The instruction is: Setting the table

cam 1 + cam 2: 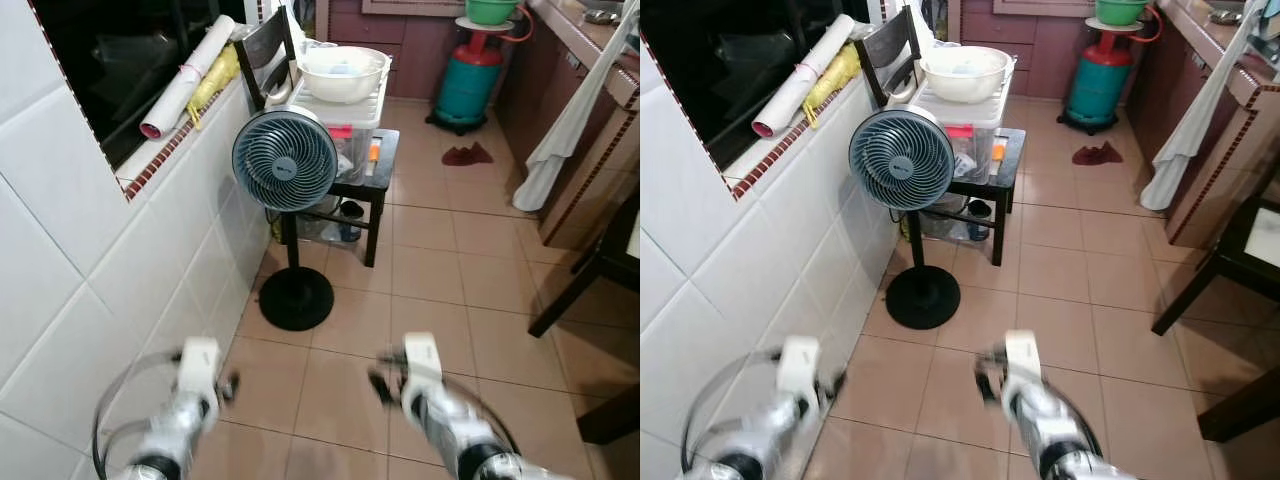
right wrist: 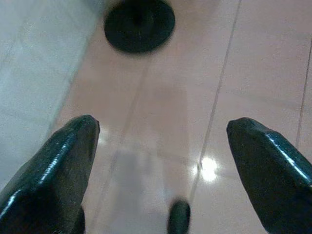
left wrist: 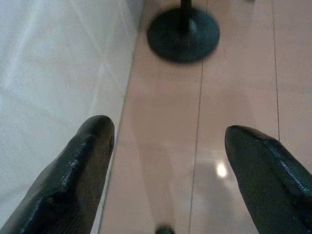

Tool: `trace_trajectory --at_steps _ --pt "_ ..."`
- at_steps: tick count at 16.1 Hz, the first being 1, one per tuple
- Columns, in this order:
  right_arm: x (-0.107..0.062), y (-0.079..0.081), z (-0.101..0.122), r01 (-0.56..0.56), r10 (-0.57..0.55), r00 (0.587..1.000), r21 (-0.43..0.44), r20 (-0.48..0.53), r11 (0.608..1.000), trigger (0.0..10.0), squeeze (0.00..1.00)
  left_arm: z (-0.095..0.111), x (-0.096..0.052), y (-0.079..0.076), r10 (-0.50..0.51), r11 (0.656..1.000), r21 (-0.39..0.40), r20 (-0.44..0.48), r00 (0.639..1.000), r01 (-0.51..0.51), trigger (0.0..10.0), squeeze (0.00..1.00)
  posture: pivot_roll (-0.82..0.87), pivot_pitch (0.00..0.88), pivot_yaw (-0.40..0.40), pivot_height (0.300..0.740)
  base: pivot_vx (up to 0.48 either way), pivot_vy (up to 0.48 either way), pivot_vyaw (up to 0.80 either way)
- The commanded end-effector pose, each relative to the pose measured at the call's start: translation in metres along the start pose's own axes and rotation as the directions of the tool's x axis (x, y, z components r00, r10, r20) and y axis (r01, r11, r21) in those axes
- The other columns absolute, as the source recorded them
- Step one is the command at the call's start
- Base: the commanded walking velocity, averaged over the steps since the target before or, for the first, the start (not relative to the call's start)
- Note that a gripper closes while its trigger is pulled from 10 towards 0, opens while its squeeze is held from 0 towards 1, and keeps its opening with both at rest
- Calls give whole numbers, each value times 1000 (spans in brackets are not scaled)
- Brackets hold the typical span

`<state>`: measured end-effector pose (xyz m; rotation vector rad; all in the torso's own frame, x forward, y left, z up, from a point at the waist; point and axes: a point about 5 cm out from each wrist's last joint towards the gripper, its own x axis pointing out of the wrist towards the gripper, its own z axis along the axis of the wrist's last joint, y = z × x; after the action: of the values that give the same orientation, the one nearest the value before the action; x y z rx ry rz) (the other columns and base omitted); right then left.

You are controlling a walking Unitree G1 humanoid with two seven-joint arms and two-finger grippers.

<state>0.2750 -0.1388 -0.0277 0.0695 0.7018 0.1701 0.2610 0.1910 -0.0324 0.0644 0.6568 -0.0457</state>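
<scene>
Both arms reach forward low over the tiled floor. In the left wrist view my left gripper (image 3: 165, 161) is open, its black fingers wide apart with only floor between them. My right gripper (image 2: 163, 161) is open too and holds nothing. In the left eye view the left gripper (image 1: 228, 384) hangs close to the white tiled wall (image 1: 100, 280), and the right gripper (image 1: 384, 372) is beside it over bare floor. Far ahead a white basin (image 1: 343, 72) rests on a clear plastic box (image 1: 345, 110) on a dark chair (image 1: 382, 170).
A standing fan (image 1: 285, 160) with a round black base (image 1: 296, 298) stands just ahead by the wall. A teal gas cylinder (image 1: 468, 85) and a red rag (image 1: 466, 155) are at the back. A white cloth (image 1: 560, 140) hangs from the right counter, above a dark table leg (image 1: 590, 275).
</scene>
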Motion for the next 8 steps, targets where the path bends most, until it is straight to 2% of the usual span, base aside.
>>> trace_trajectory --at_steps 1,2,4,5,6,8 --pt "2 3 14 -22 21 998 22 59 1000 10000 0 8 1 -1 -23 1000 0 37 999 23 10000 0 -68 0 36 740 0 0 0" --pt "5 8 35 -50 47 992 20 120 999 10000 0 35 5 -1 -37 999 40 151 988 31 10000 0 -67 0 35 740 0 0 0" --pt "7 12 66 -91 85 976 22 201 996 10000 0 71 6 0 -49 995 95 291 955 22 10000 0 -60 0 29 740 0 0 0" --pt "7 12 71 -98 91 973 24 212 995 10000 0 75 6 0 -52 994 103 307 950 21 10000 0 -57 0 25 740 0 0 0" --pt "7 15 77 -118 118 972 -12 204 993 10000 0 81 5 1 -65 991 131 330 942 22 10000 0 -53 0 21 740 0 0 0" --pt "6 22 87 -191 205 950 -80 237 978 10000 0 87 0 4 -67 993 115 410 910 21 10000 0 -53 0 20 740 0 0 0"
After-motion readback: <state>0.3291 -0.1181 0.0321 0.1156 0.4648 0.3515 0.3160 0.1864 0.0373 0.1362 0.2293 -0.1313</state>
